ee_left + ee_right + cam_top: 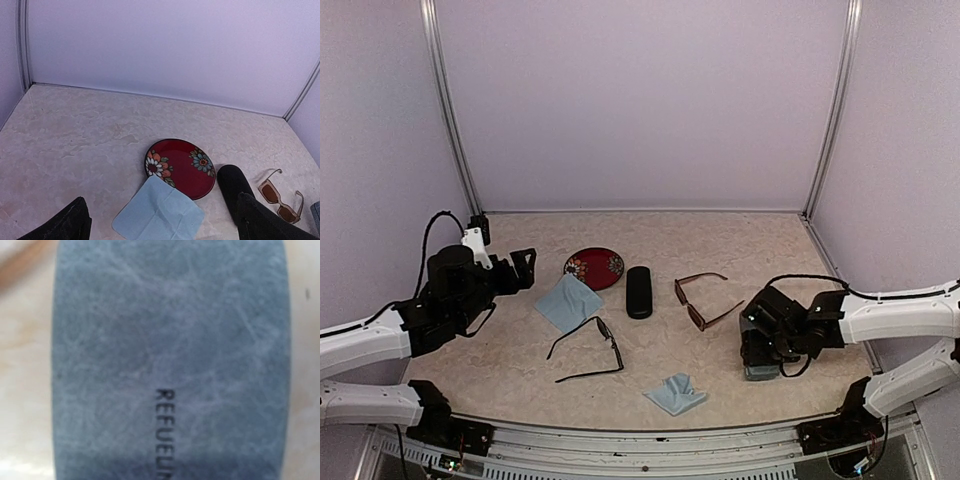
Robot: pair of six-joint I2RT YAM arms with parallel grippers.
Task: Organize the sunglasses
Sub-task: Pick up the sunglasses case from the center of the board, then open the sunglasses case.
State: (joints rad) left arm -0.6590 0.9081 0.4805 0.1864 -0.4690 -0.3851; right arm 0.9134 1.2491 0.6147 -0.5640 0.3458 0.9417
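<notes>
Left gripper (pixel 523 268): fingers wide apart, empty. Right gripper (pixel 758 352) sits right over grey-blue case (pixel 170 340); can't tell its finger state. Reddish-brown sunglasses (pixel 703 302) lie near the right fingers. Black-frame sunglasses (pixel 588 350) lie between both grippers, untouched.

In front of me is a pale beige, marbled tabletop (pixel 510 360). Towards my left lies a round red plate with painted flowers (pixel 180 167), and a flat light-blue cloth (pixel 160 212) touches its near rim. Just right of the plate is an oblong black case (pixel 639 291), lying lengthwise away from me. Right of that case rest reddish-brown framed sunglasses (pixel 705 300), arms unfolded. Slim black-framed sunglasses (pixel 590 352) lie near the middle, arms open too, just beside the flat cloth. A crumpled light-blue cloth (pixel 676 393) sits near the front edge. On my right lies a grey-blue case with dark lettering (pixel 170 340).
</notes>
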